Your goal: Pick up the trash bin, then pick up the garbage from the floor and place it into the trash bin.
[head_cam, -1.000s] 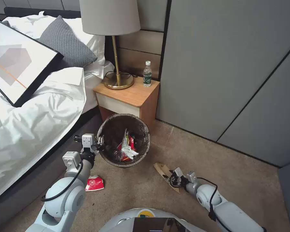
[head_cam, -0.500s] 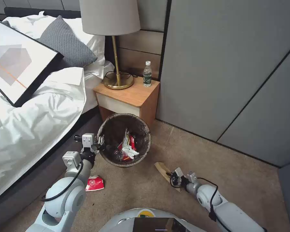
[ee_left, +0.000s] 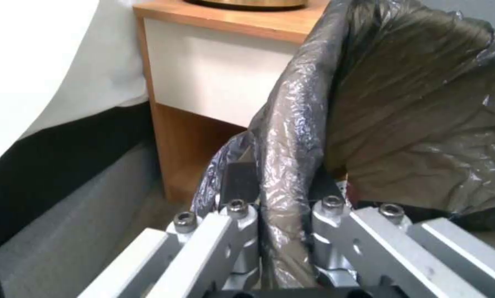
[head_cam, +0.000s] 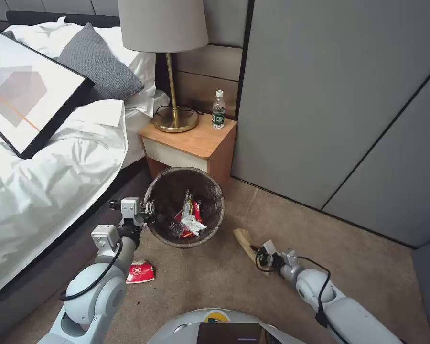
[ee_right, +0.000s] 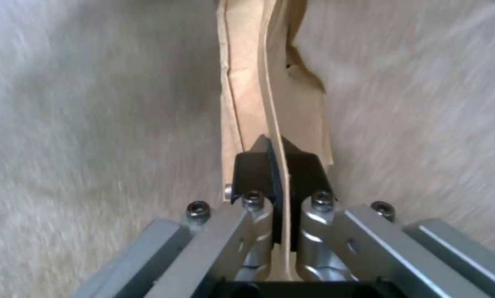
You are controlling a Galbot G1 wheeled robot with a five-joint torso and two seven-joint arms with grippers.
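The trash bin (head_cam: 163, 193), round with a dark bag folded over its rim, hangs above the beige carpet in front of the nightstand and holds red packets and crumpled foil. My left gripper (head_cam: 149, 211) is shut on the trash bin's near-left rim (ee_left: 283, 174). A flat tan paper scrap (head_cam: 246, 241) is clamped at its near end in my right gripper (head_cam: 261, 254), and it hangs just above the floor (ee_right: 93, 124). In the right wrist view the black pads (ee_right: 255, 171) press the paper (ee_right: 269, 82) between them. A red and white wrapper (head_cam: 139, 272) lies on the carpet beside my left arm.
The wooden nightstand (head_cam: 196, 143) carries a brass lamp (head_cam: 169, 71) and a green-labelled water bottle (head_cam: 218, 110). The bed (head_cam: 48, 157) with a framed picture fills the left. Grey wall panels (head_cam: 344, 105) close off the right. Open carpet lies between the bin and the panels.
My right gripper has lifted and carried the paper scrap a little to the right and toward the bin's height. The left arm and the bin have stayed still.
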